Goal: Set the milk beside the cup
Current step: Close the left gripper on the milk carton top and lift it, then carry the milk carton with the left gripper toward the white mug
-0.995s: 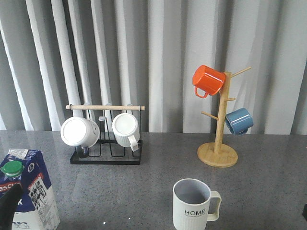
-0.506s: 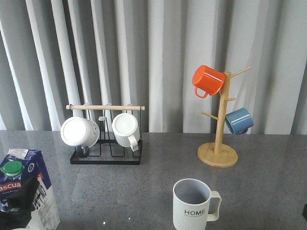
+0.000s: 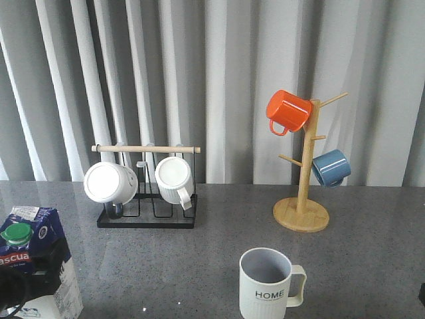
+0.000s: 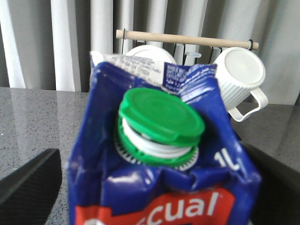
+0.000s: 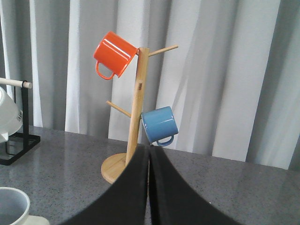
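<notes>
1. The milk [image 3: 36, 256] stands at the near left corner of the table [image 3: 199, 266]; its lower part is cut off by the front view's edge and dark gripper parts cover much of its front.
2. In the left wrist view the milk [image 4: 164, 154] fills the picture, green cap [image 4: 161, 122] forward, with one dark finger [image 4: 28, 187] on each side of it.
3. The left gripper [image 3: 30, 282] straddles the carton; whether its pads press the sides I cannot tell, since the contact is hidden.
4. The right gripper [image 5: 149, 187] has its fingers pressed together with nothing between them; the front view shows only a dark sliver of it at the right edge.
5. The cup [image 3: 269, 284] stands upright near the table's front, well apart from the milk, handle to the right, its grey inside holding nothing visible.
6. Two white mugs [image 3: 174, 179] hang on a black rack [image 3: 146, 219] with a wooden bar.
7. An orange mug [image 3: 287, 111] and a blue mug [image 3: 330, 167] hang on a wooden mug tree [image 3: 302, 212].
</notes>
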